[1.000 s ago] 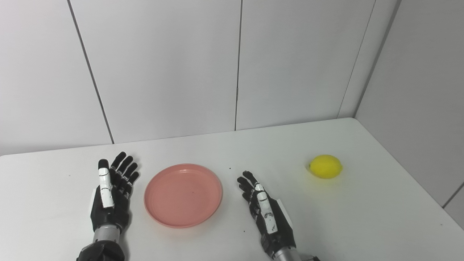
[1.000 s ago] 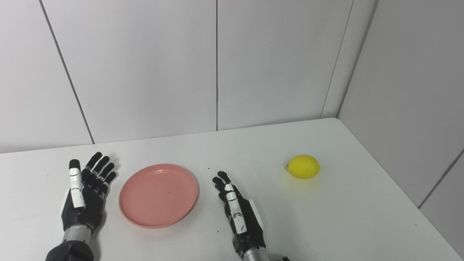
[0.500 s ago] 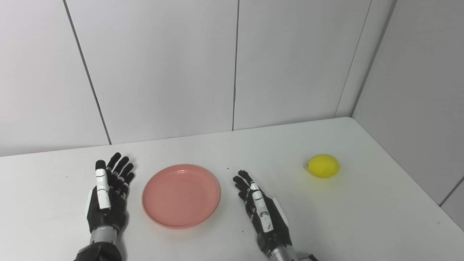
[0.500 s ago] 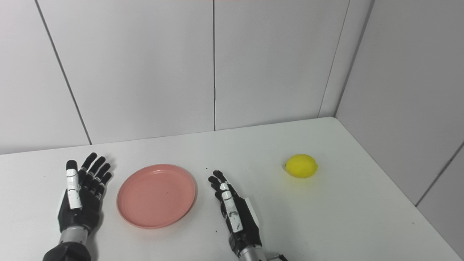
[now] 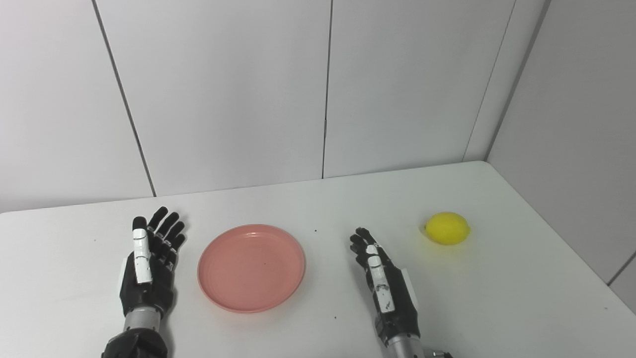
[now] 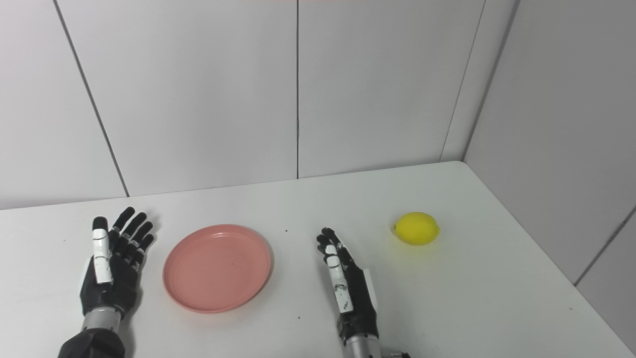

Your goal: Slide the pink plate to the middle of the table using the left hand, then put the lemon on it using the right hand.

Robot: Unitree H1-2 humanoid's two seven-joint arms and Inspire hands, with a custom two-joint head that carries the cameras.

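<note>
A round pink plate lies flat on the white table, a little left of the middle. My left hand is open, fingers spread, just left of the plate and apart from it. My right hand is open and empty, right of the plate, its fingers pointing away from me. A yellow lemon rests on the table at the right, beyond and to the right of my right hand. The same scene shows in the right eye view, with the plate and the lemon.
Grey wall panels stand along the table's far edge and a side wall runs along its right edge. A few small dark specks lie on the table surface.
My right hand has moved to the right, away from the plate and closer to the lemon. My left hand has not moved. The plate and lemon have not moved.
</note>
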